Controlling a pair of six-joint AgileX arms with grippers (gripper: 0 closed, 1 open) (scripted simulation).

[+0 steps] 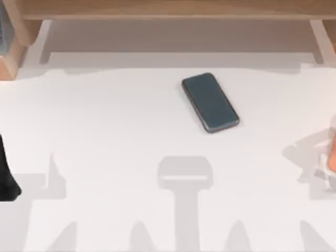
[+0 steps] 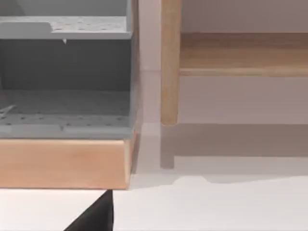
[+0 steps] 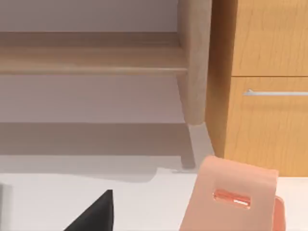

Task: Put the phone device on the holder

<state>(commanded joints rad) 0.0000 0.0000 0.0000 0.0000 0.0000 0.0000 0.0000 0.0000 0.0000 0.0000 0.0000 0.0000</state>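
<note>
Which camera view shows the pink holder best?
The right wrist view: the holder stands close, its back and slot plain. The top view catches just a sliver of it at the table's right edge. The left wrist view faces shelving instead.

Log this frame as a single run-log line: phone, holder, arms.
phone device: flat on table, centre-right, untouched | holder: pink, at table's right edge, empty | left arm: at left edge | step: pickup not yet begun

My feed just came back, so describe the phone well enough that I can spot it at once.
Start at the white table and look just right of centre, toward its far edge below the wooden shelf. The phone device lies flat there at a slant: a dark slate-grey rectangle with rounded corners, alone on the white surface.
</note>
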